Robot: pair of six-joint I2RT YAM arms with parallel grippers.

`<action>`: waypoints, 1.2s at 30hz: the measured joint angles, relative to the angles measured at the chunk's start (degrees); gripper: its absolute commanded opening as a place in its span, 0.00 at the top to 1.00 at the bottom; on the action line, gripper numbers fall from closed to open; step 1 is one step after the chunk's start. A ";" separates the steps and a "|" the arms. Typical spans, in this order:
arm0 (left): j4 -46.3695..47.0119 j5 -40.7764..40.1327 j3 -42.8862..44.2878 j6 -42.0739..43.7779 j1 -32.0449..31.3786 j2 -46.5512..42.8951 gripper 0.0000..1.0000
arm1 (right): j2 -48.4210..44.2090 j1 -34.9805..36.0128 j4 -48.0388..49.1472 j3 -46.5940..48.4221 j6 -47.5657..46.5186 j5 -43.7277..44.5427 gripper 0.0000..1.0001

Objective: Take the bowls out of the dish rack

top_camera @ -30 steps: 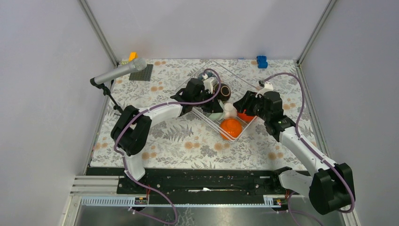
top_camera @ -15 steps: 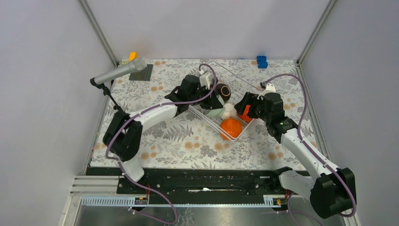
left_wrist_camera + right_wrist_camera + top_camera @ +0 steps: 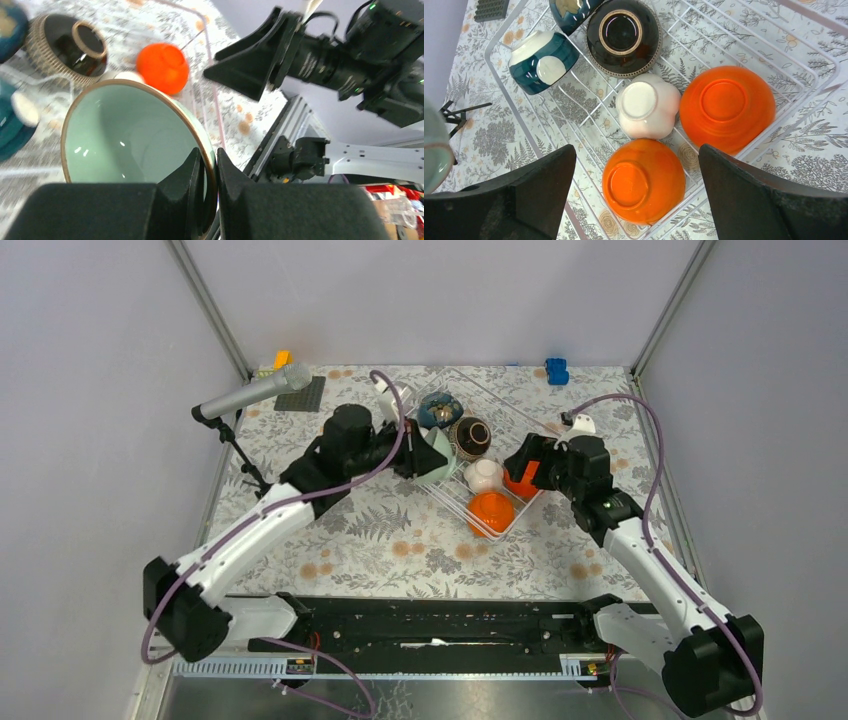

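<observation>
Care mattered most here: I had to carry the pale green round bowl (image 3: 130,135) away slowly and level, well clear of the white wire dish rack (image 3: 819,56), then set it down softly on the flower-patterned table (image 3: 400,540). My left gripper (image 3: 206,161) was pinched tight on that bowl's rim, one finger inside and one outside. My right gripper (image 3: 636,150) was spread wide, holding nothing, with a shiny orange bowl (image 3: 643,181) upside down right under it in the rack.
</observation>
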 measured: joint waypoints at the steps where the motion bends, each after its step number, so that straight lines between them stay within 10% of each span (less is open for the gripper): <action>1: -2.45 -1.66 -0.74 0.50 -0.15 -2.19 1.00 | -0.28 0.00 -0.20 0.09 -0.07 0.37 0.00; 16: -24.55 -43.32 -18.03 -1.22 -0.52 -20.72 1.00 | -1.18 0.00 -2.54 0.94 -0.24 1.44 0.00; 25: -22.36 -62.29 -20.39 -9.31 0.11 -3.21 1.00 | -0.85 0.00 -2.54 1.68 0.00 0.52 0.00; 36: -17.46 -64.96 -9.31 -9.20 4.76 17.92 0.94 | -0.42 0.00 -2.54 1.79 0.74 -2.34 0.00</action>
